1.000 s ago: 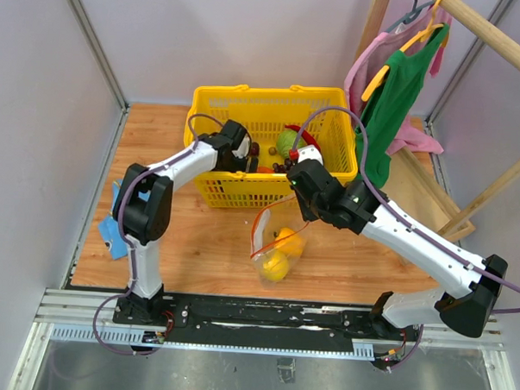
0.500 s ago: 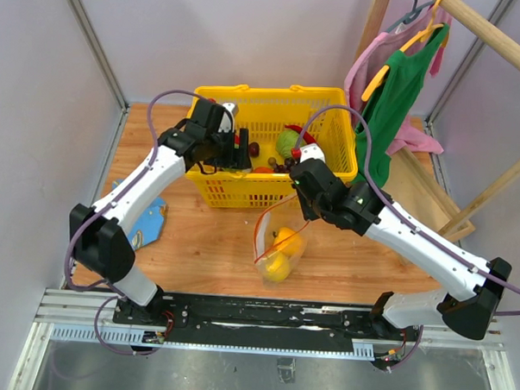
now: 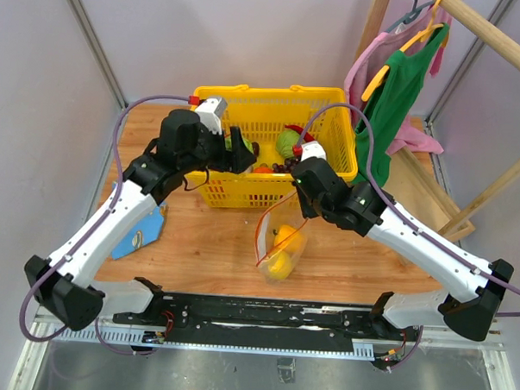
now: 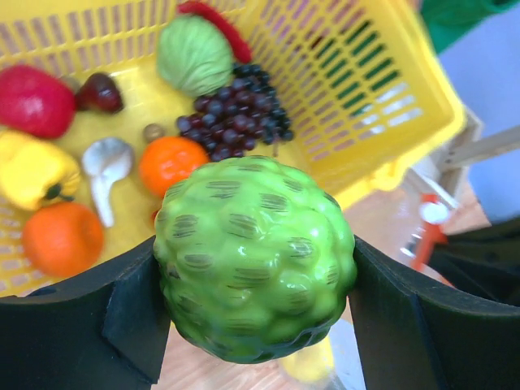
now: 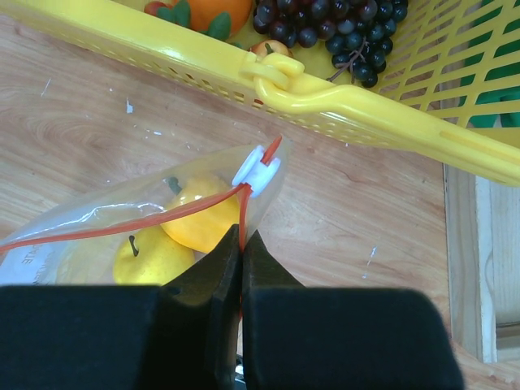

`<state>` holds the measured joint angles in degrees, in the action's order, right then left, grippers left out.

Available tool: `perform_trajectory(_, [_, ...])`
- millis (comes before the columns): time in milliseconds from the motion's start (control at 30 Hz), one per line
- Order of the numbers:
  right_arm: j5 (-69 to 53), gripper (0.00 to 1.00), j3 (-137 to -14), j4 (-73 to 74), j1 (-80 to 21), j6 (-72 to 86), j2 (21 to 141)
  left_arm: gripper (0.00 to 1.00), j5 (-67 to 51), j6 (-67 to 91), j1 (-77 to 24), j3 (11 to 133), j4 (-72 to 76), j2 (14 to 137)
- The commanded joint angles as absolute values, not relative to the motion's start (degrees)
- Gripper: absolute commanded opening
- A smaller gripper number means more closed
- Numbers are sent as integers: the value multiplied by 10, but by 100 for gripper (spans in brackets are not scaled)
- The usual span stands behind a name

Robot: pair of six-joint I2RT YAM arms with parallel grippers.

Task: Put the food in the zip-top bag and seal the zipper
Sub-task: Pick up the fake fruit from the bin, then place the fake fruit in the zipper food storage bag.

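The left gripper [image 4: 256, 302] is clenched around a bumpy glossy green toy fruit [image 4: 253, 242], held above the near left part of the yellow plastic lattice basket [image 3: 273, 94] that stands at the middle of the table's far edge. Below it in the basket lie a bunch of dark purple toy grapes [image 4: 236, 118], a round orange toy fruit [image 4: 169, 163] and a white spoon. The right gripper [image 5: 241, 262] is pinched tight on the mouth edge of the see-through soft plastic zip-top bag [image 5: 97, 213], which sits on the wood just in front of the basket, about mid-table. Its thin red-orange zipper strip [image 5: 122, 224] runs into the closed fingers, the small whitish slider [image 5: 257, 169] just above them. Inside the bag lie a round yellow toy fruit [image 5: 150, 257] and a deeper yellow-orange toy piece [image 5: 201, 221], touching.
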<state>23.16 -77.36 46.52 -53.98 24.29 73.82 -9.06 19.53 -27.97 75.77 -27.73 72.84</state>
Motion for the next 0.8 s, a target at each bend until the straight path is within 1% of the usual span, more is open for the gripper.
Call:
perform_trajectory(0, [237, 2, -772, 450, -531, 257, 734, 26, -123, 197, -317, 722, -192, 668])
perform_trajectory(367, [223, 2, -783, 443, -530, 269, 751, 27, -173, 164, -427, 608, -52, 568])
perform_trajectory(567, [218, 2, -785, 441, -530, 277, 756, 28, -174, 137, -482, 595, -50, 586])
perform_trajectory(767, [218, 2, -784, 437, -530, 284, 751, 30, -154, 127, -507, 573, -52, 609])
